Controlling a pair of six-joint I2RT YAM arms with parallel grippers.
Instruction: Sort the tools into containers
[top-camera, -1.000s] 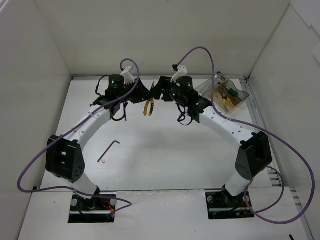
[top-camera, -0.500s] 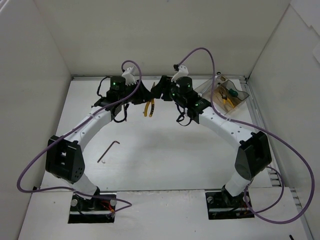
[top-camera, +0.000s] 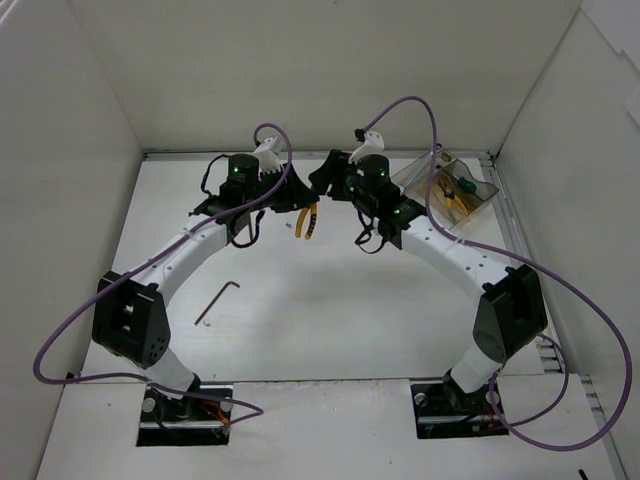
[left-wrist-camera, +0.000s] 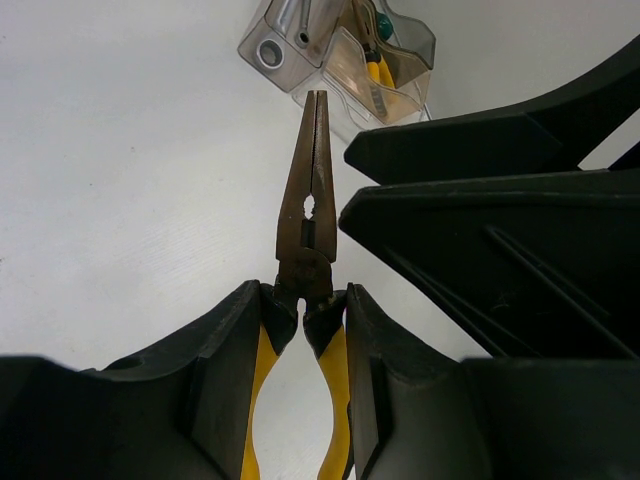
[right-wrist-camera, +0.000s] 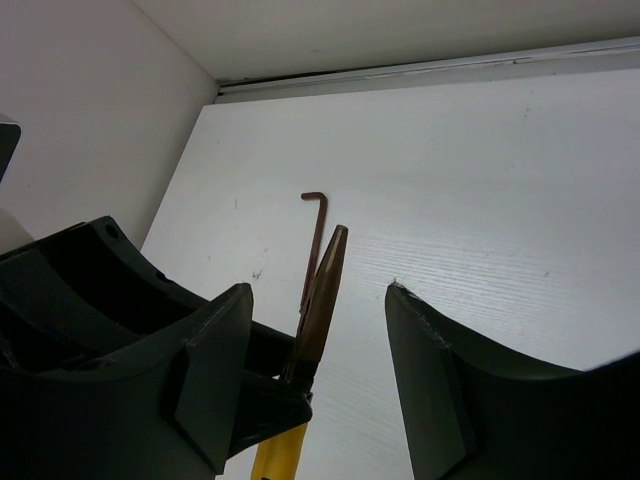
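Left claw (left-wrist-camera: 305, 302) gripping pliers (left-wrist-camera: 312, 180), right claw (right-wrist-camera: 318, 300) agape just short of their nose, hex key (right-wrist-camera: 317, 220) seen from right wrist, not left

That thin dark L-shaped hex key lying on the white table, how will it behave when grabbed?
The hex key looks stiff and light, being thin metal. Flat on the smooth white table, it may skid before lifting.

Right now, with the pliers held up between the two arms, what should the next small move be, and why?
Probably close the right gripper on the nose of the pliers. The left gripper clamps them near the pivot, and the nose sits just beyond the right's open fingertips, untouched. The right arm is nearer the container.
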